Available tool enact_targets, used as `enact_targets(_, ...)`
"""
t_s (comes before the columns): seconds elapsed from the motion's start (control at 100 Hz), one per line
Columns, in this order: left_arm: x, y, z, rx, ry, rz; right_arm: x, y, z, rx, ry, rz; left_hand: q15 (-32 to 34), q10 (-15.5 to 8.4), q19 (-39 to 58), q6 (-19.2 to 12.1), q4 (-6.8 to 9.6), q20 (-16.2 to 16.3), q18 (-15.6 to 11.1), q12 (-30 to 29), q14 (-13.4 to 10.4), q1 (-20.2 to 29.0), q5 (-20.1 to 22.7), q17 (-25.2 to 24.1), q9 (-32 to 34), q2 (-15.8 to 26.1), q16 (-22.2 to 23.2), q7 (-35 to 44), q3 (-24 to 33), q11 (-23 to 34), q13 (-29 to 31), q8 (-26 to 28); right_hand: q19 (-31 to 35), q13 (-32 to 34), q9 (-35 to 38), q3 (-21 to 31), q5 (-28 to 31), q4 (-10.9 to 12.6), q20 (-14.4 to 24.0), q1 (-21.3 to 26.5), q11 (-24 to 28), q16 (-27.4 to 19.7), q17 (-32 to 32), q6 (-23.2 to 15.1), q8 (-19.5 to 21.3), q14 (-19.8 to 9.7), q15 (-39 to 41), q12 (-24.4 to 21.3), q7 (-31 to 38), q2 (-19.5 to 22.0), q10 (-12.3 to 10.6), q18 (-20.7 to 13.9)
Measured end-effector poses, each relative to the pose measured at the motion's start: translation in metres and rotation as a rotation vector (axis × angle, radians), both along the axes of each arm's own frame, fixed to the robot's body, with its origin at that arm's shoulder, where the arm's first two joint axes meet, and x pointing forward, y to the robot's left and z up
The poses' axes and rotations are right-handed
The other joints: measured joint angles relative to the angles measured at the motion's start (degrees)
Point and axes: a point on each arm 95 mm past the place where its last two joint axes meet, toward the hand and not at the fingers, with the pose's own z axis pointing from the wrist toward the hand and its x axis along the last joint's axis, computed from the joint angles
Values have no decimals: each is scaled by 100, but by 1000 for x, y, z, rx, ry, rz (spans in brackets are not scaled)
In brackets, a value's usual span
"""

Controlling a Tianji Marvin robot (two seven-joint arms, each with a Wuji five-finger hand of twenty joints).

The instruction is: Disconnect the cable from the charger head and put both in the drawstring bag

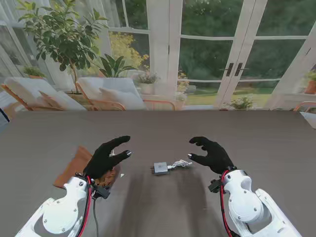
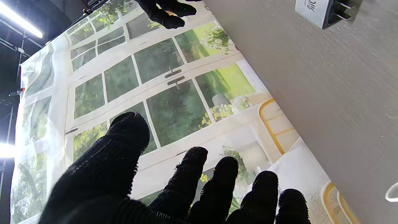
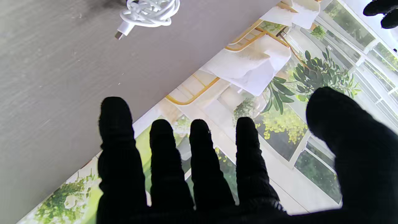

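Task barely begun: charger head (image 1: 160,168) with coiled cable (image 1: 181,164) apparently plugged in, lying between left hand (image 1: 106,157) and right hand (image 1: 211,152), both spread and empty; drawstring bag (image 1: 79,167) under the left hand; unplugging and bagging remain

Grey-brown table (image 1: 256,143) with charger head (image 1: 160,168), cable (image 1: 181,164), drawstring bag (image 1: 74,165).

black gloved robot hand (image 1: 107,157), white arm shells, red cables.
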Motion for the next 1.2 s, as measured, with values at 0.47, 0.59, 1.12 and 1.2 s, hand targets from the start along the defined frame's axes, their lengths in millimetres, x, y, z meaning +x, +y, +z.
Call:
enact_targets(0.47, 4, -5, -1, 4, 22, -34, 6, 6, -4, -134, 10, 21, 0, 0, 0, 0, 0, 0, 0, 0, 0, 0, 0, 0, 0, 0, 0, 0, -3, 0, 0, 1, 0, 1, -82, 0, 0, 0, 0, 0, -14, 0, 0, 0, 0, -33, 0, 0, 0, 0, 0, 0)
enact_targets(0.59, 3, -3, -2, 1, 21, -29, 9, 8, -4, -154, 23, 28, 0, 0, 0, 0, 0, 0, 0, 0, 0, 0, 0, 0, 0, 0, 0, 0, -43, 0, 0, 1, 0, 1, -152, -89, -1, 0, 0, -64, -5, 0, 0, 0, 0, -41, 0, 0, 0, 0, 0, 0)
enact_targets(1.12, 3, -2, -4, -13, 37, -24, 44, 40, -15, -410, 51, 126, 0, 0, 0, 0, 0, 0, 0, 0, 0, 0, 0, -1, 0, 0, 0, 0, -53, 0, 0, 1, -1, 2, -580, -148, -67, 0, 0, -326, 50, 0, 0, 0, 12, -186, 6, 0, -51, 0, 0, -8)
enact_targets(1.2, 3, -3, -4, -11, 39, -26, 47, 44, -16, -484, 41, 146, 0, 0, 0, 0, 0, 0, 0, 0, 0, 0, 0, -1, 0, 0, 0, 0, -53, 0, 0, 1, -1, 2, -580, -146, -67, 0, 0, -327, 119, 0, 0, 0, 21, -216, 6, 0, -51, -3, 0, -15)
